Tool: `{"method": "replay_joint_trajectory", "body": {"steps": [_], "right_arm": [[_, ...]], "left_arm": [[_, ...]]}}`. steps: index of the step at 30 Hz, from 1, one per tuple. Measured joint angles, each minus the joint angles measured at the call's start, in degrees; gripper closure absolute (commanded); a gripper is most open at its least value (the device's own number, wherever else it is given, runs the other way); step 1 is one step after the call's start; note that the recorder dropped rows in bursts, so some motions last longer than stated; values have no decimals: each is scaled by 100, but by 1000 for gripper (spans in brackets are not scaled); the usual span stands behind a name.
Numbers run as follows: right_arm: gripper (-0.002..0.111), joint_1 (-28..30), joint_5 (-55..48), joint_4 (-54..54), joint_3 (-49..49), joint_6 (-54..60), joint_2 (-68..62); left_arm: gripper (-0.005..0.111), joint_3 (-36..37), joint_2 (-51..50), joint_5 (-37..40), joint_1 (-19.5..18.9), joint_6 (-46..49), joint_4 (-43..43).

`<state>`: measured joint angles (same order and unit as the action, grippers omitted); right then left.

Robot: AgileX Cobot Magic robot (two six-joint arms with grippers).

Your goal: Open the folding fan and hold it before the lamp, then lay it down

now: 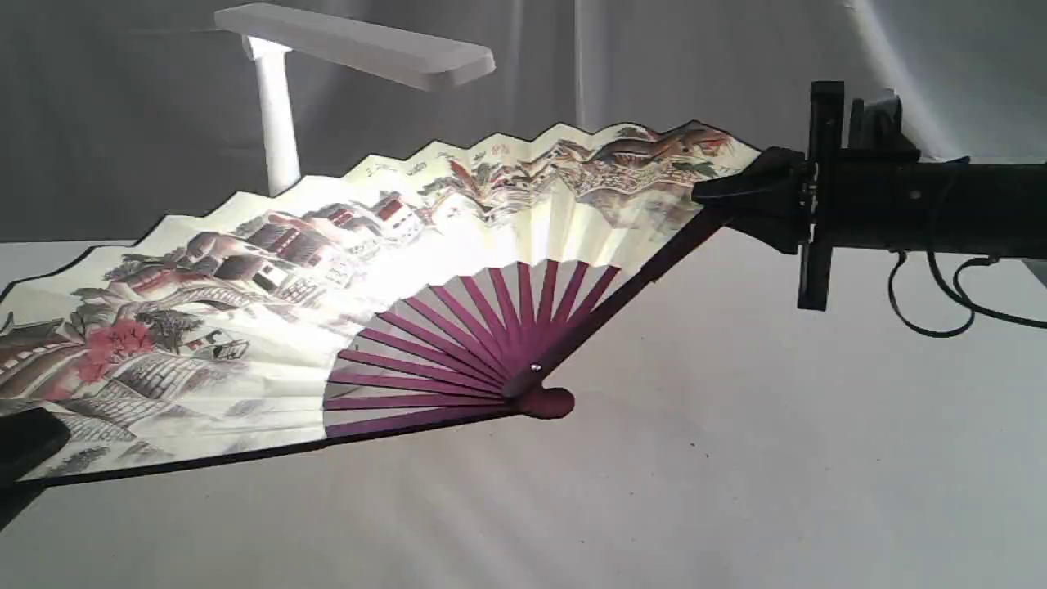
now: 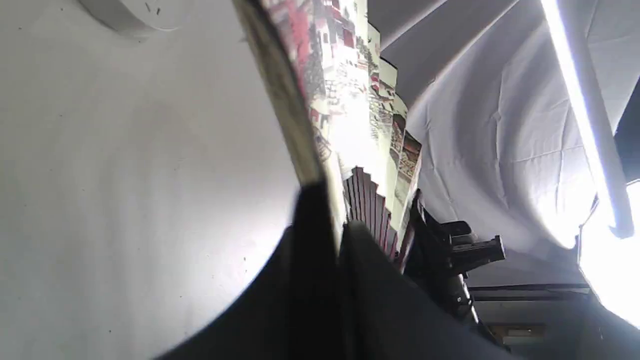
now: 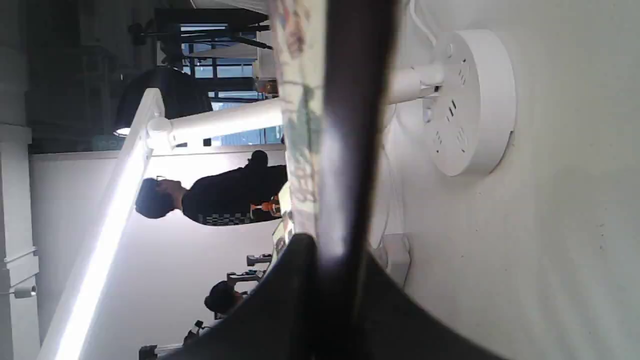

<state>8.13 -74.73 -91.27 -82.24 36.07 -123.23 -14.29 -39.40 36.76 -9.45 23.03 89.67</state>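
The folding fan (image 1: 270, 311) is spread wide and leans in front of the lamp (image 1: 278, 123), whose light glows through the cream leaf; its pivot (image 1: 536, 370) hangs low over the table (image 1: 736, 474), and whether the rounded head touches it I cannot tell. Each outer guard is pinched; the right gripper (image 1: 713, 195) has its jaws pressed on the right-hand guard; the left gripper (image 1: 24, 446) nips the opposite guard at the view's edge. The danger, as I judge it, lies in the paper; if the arms draw further apart or lower unevenly, the pleats could tear or a guard slip free; a backward tilt could knock the lamp's stem.
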Motion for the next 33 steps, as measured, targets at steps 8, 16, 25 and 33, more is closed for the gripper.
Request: {"method": "replay_joint_trajectory", "body": {"steps": [8,16,25,33], "right_arm": [[108,13,0,23,0,-8,0],[108,16,0,23,0,-21,11],[108,283,-3,65,0,-139,135],[108,534,-12,79,13,-154,402]], "left_arm": [[107,0,0,14,0,0,0],[107,0,53,14,0,-58,-22],[107,0,477,242,48,-223,-137],[107,0,778,517,61,-308,-296]]}}
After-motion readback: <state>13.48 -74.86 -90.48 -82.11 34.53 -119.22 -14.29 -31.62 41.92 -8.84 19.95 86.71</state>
